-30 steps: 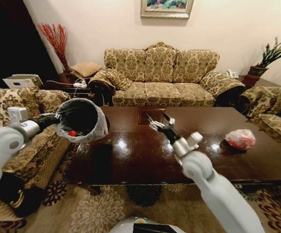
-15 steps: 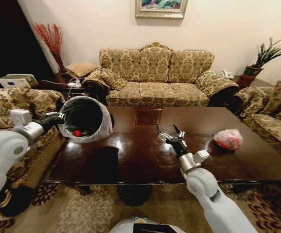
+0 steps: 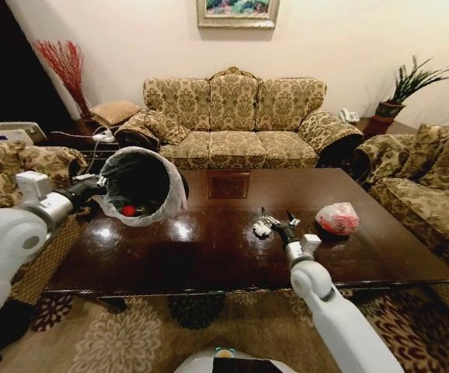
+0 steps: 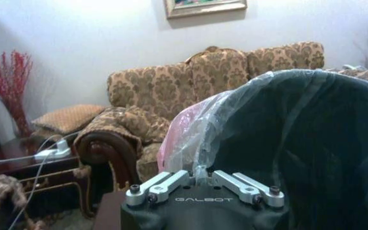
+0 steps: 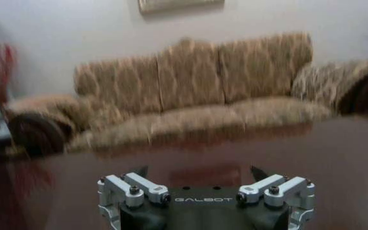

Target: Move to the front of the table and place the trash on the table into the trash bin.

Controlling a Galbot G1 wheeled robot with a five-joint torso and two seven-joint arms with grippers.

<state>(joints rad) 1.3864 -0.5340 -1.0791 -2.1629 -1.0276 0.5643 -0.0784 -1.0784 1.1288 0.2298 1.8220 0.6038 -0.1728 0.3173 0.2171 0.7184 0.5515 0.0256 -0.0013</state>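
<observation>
Right gripper (image 3: 280, 218) dropped toward table (image 3: 209, 256); white wad (image 3: 262, 228) half hidden

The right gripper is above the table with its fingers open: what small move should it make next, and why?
Probably lower the right gripper a little onto the white paper wad and close. Its fingers are open, the wad lies on the table just beside them, and the left gripper holds the trash bin ready.
</observation>
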